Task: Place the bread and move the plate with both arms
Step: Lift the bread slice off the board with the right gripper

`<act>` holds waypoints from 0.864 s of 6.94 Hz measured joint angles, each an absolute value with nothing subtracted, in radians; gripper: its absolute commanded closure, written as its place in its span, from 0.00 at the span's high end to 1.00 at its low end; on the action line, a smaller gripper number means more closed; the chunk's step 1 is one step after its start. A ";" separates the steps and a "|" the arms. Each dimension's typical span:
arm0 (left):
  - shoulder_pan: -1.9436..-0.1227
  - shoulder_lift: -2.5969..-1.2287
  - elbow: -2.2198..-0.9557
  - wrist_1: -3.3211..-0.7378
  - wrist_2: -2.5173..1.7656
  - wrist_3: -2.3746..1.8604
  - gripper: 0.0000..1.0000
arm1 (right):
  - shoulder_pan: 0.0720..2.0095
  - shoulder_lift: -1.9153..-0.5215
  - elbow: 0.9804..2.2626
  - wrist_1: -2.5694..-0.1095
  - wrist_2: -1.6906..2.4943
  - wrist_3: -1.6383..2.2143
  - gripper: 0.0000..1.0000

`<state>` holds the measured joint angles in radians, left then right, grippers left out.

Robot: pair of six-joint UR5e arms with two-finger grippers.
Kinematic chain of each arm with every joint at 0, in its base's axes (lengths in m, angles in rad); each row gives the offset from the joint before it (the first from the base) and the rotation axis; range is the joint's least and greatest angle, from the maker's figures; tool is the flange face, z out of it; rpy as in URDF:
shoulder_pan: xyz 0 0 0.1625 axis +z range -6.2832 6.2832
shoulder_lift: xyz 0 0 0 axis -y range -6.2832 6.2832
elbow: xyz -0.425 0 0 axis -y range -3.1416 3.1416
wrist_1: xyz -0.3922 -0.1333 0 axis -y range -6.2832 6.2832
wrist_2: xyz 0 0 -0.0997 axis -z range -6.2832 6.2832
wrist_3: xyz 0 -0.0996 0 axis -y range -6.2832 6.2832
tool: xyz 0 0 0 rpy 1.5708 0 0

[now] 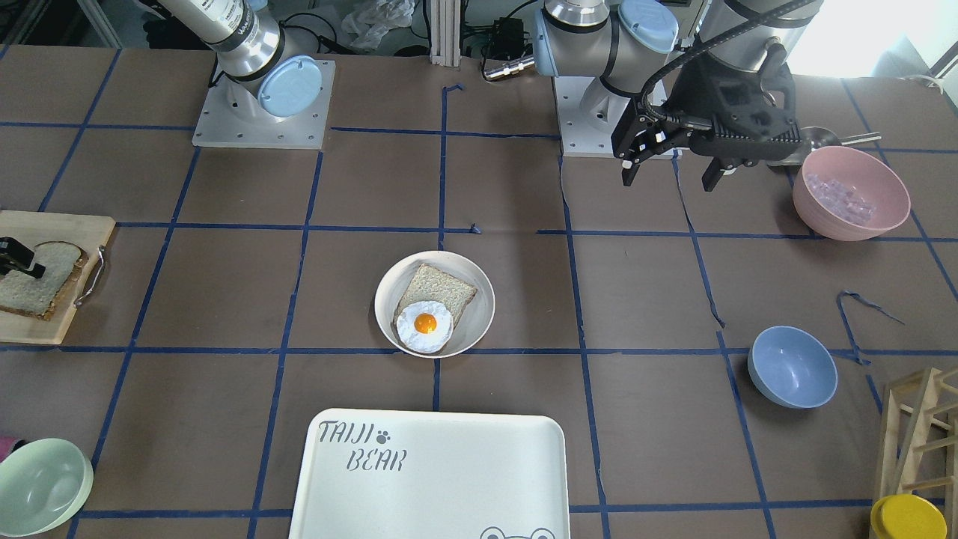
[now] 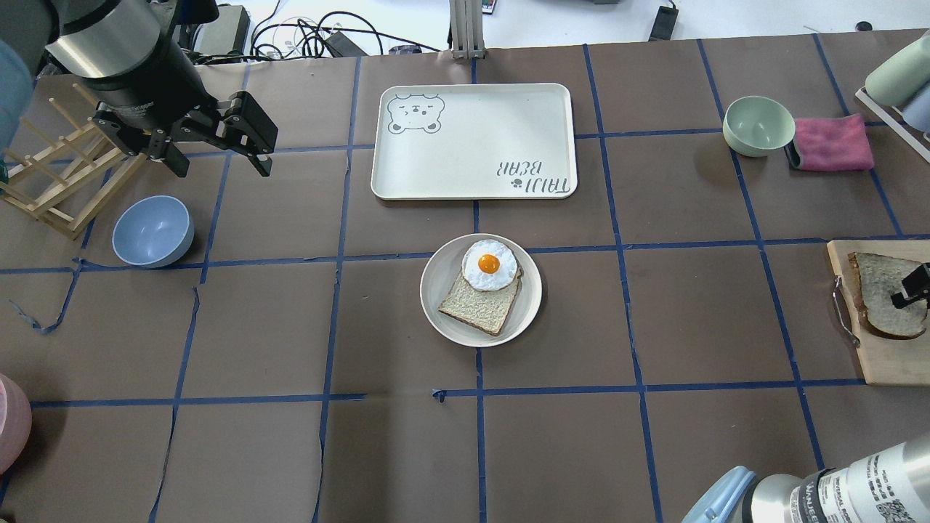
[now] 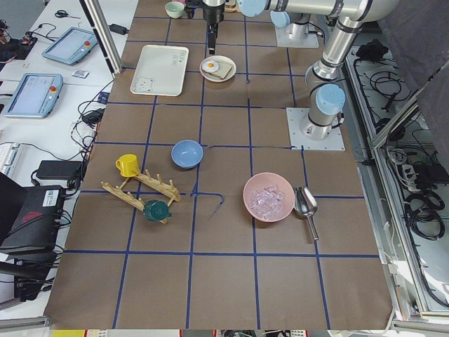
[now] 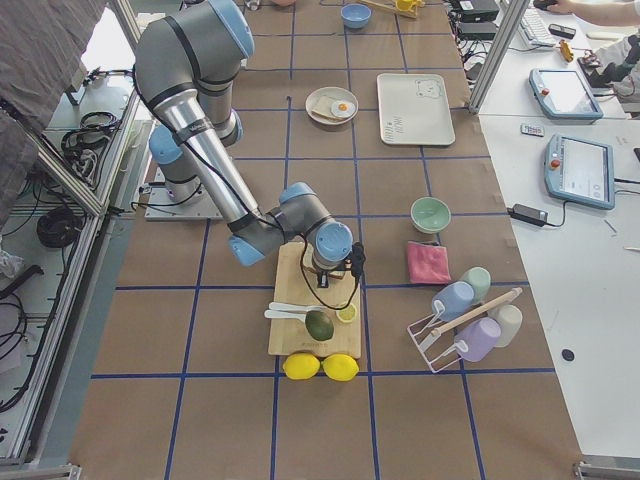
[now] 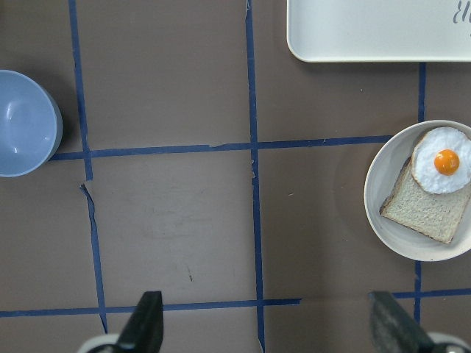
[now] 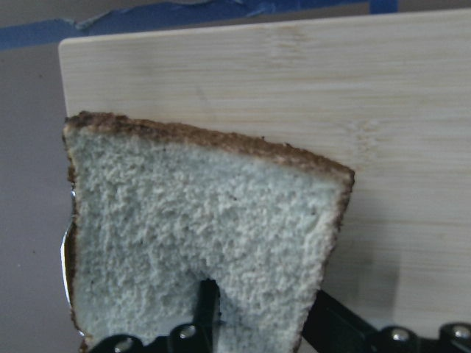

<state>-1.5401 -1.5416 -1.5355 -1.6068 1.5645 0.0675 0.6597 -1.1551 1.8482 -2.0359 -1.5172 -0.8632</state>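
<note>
Brown-crusted bread (image 2: 879, 294): is at a wooden cutting board (image 2: 883, 363) on the robot's right, well apart from the plate.
Right gripper (image 2: 914, 285): is down on the bread and closed to a pinch on one end of the slice. In the wrist view one of its fingers (image 6: 207, 309) presses into the crumb and the other sits against the crust edge. Whether the slice is off the board cannot be told.
Left gripper (image 2: 221, 171): hangs above the table on the robot's left, between the blue bowl and the plate. Its fingers are spread wide with nothing between them.
Plate (image 2: 530, 312): sits in the middle of the table, untouched and well apart from both grippers.
On the plate: a smaller slice (image 2: 479, 305) lies flat. A fried egg (image 2: 490, 265) overlaps the end of it nearest the tray.
Tray (image 2: 472, 138): lies flat by the edge opposite the robot, near the plate but not touching it.
Blue bowl (image 2: 152, 231): stands upright on the robot's left, just beside a wooden rack (image 2: 51, 189) and below the left gripper in the overhead view.
</note>
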 measured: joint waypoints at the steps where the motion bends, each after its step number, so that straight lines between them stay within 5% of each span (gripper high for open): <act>1: -1.540 -1.542 -1.536 -1.606 1.565 0.067 1.00 | 0.660 -1.158 1.848 -2.034 -1.527 -0.862 0.00; 6: -1.540 -1.542 -1.536 -1.608 1.568 0.068 1.00 | 0.672 -1.169 1.844 -2.051 -1.533 -0.887 0.00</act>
